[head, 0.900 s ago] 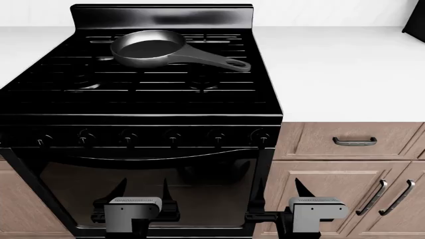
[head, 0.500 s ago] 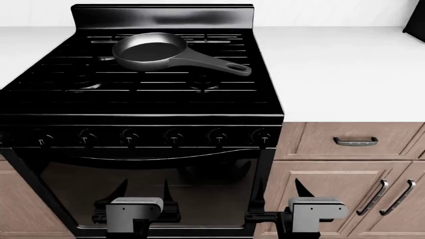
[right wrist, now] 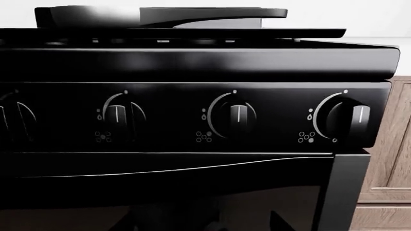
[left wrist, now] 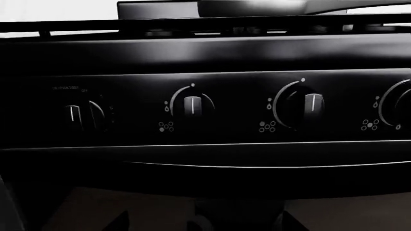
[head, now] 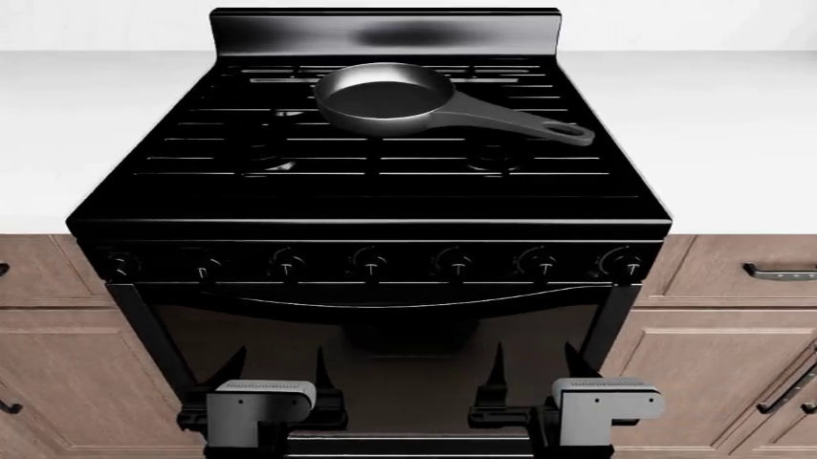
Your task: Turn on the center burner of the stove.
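Note:
The stove [head: 370,191] is glossy black, with grates, a raised back panel and a row of seven knobs [head: 370,263] above the dark glass oven door [head: 383,354]. My left gripper [head: 275,368] and right gripper [head: 537,368] are both open and empty. They hang low in front of the oven door, below the knob row and apart from it. The left wrist view faces knobs on the left part of the row [left wrist: 191,105]. The right wrist view faces knobs at the right end [right wrist: 234,115]. All visible knob marks point straight up.
A dark frying pan [head: 383,96] sits on the rear grates, handle toward the right. White countertop [head: 740,124] flanks the stove on both sides. Wooden cabinet drawers and doors [head: 753,287] with dark handles stand left and right of the oven.
The head view has shifted: the stove has moved from the left of the picture to its middle. Both grippers now stand before the oven door; the right one was before the cabinet.

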### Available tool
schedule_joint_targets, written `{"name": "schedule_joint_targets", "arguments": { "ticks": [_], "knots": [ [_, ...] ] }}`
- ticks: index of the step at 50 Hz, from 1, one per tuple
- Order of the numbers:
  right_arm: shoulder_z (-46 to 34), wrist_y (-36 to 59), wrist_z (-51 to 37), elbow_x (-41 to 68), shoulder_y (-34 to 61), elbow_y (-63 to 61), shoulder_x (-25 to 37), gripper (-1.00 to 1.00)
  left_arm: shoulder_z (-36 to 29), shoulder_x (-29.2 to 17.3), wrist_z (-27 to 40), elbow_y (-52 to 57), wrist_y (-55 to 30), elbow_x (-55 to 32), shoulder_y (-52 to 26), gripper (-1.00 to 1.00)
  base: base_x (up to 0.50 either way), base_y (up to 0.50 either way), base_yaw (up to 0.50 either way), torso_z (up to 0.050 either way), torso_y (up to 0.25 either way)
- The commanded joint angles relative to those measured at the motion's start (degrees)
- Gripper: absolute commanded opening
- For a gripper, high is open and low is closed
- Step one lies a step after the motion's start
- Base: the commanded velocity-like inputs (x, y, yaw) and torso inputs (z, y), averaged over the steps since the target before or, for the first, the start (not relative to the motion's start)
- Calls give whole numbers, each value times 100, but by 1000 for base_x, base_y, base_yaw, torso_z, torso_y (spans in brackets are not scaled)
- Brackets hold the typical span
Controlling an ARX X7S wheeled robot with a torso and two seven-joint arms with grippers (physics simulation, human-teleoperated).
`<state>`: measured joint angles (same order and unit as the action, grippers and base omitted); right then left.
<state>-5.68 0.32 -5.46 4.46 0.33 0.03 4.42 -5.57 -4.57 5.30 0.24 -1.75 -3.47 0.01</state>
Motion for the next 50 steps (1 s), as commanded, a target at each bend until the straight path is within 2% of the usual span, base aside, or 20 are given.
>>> {"name": "schedule_joint_targets", "arguments": {
  "ticks": [1,15,30,50],
  "knots": [
    [-106,-3,-84,72,16,4,75,100,-91,-78,101,-3,-23,-58,-9,100,0,500,0,0,0],
    [-216,-10,-190,148,33,13,161,100,-182,-161,204,11,-23,-147,-12,100,0,500,0,0,0],
    [-294,-27,-264,257,51,29,231,100,-280,-237,302,24,5,-192,-6,100,0,14,0,0,0],
    [-394,-66,-354,349,68,52,312,100,-397,-320,399,9,6,-249,-29,100,0,0,0,-45,0]
  ]
}}
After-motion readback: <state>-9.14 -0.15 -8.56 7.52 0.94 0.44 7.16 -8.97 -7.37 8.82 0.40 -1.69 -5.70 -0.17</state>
